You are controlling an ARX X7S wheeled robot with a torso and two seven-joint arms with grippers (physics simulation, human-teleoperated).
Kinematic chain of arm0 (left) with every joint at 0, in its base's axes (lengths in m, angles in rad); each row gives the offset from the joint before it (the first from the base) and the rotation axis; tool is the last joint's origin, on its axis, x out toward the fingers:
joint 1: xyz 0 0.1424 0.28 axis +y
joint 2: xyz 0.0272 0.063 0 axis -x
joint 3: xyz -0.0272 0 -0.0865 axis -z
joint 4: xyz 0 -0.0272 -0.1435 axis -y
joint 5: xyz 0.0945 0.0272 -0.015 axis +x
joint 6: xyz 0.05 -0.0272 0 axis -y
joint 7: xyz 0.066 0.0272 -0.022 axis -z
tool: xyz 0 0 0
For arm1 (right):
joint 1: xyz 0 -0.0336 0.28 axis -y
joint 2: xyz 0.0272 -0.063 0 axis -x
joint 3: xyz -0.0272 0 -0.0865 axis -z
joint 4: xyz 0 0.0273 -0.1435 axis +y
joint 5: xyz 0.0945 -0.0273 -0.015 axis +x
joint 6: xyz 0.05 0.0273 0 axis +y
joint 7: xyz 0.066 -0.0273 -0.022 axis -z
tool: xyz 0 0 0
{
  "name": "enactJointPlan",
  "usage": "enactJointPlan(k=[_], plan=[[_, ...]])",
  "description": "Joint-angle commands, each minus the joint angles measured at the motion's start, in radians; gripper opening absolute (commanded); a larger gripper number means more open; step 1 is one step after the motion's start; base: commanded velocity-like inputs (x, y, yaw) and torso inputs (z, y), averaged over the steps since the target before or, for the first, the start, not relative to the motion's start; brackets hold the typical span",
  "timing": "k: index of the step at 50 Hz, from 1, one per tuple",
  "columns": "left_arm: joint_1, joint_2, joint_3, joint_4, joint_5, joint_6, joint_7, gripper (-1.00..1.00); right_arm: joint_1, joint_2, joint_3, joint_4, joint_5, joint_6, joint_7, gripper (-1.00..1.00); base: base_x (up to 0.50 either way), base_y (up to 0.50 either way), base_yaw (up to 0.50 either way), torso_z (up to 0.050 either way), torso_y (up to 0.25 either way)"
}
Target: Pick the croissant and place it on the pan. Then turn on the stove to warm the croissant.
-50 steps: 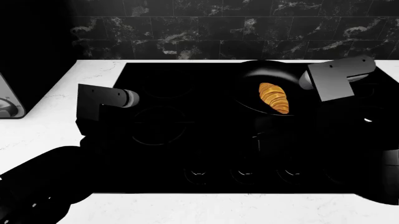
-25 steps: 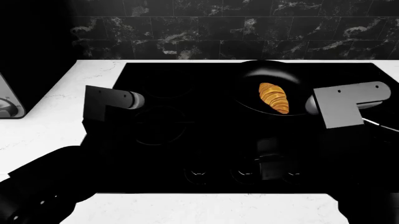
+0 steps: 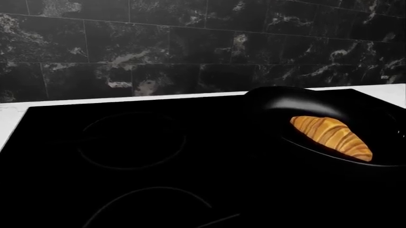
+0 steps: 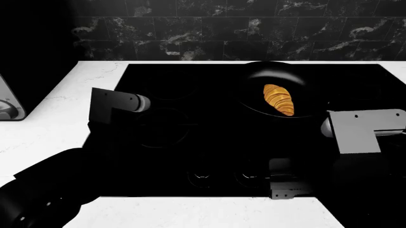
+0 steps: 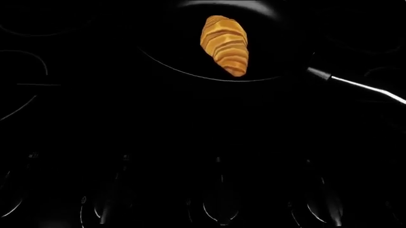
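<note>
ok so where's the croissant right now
In the head view the croissant lies inside the pan, on the stove's far right area, near the dark tiled wall.

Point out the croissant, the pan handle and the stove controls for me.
croissant (image 4: 278, 99), head view, middle of the pastry.
pan handle (image 5: 364, 86), right wrist view, silvery shaft.
stove controls (image 5: 219, 209), right wrist view, one mark in the control row.

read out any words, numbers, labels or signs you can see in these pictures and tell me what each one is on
There is no readable text in any view.
Stove: the row of control marks along its near edge shows only as faint glossy outlines, with no legible symbol or number.
Pan and croissant: no label or brand.
Grey appliance at the counter's far left: no marking can be made out.
</note>
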Motion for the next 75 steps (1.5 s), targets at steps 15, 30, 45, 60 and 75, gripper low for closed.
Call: enactJointPlan(k=[15, 30, 45, 60, 75], plan=[[-0.007, 0.001, 0.017, -0.01, -0.001, 0.009, 0.012, 1.0, -0.093, 0.059, -0.056, -0.093, -0.067, -0.16, -0.01, 1.0, 0.0, 0.0, 0.0, 0.0, 0.0], [-0.005, -0.003, 0.018, -0.011, -0.001, 0.015, 0.009, 1.0, -0.077, 0.086, -0.108, -0.129, -0.081, -0.21, 0.007, 1.0, 0.0, 0.0, 0.0, 0.0, 0.0], [-0.017, 0.003, 0.036, -0.008, 0.0, 0.009, 0.002, 1.0, -0.146, 0.103, -0.133, -0.167, -0.101, -0.276, -0.014, 1.0, 0.0, 0.0, 0.0, 0.0, 0.0], [-0.02, 0.006, 0.05, -0.02, 0.011, 0.019, 0.005, 1.0, 0.089, 0.136, -0.322, -0.153, -0.038, -0.285, 0.004, 1.0, 0.0, 0.0, 0.0, 0.0, 0.0], [-0.024, 0.016, 0.075, -0.035, 0.036, 0.027, -0.005, 1.0, 0.216, 0.124, -0.359, -0.078, -0.006, -0.172, -0.032, 1.0, 0.0, 0.0, 0.0, 0.0, 0.0]])
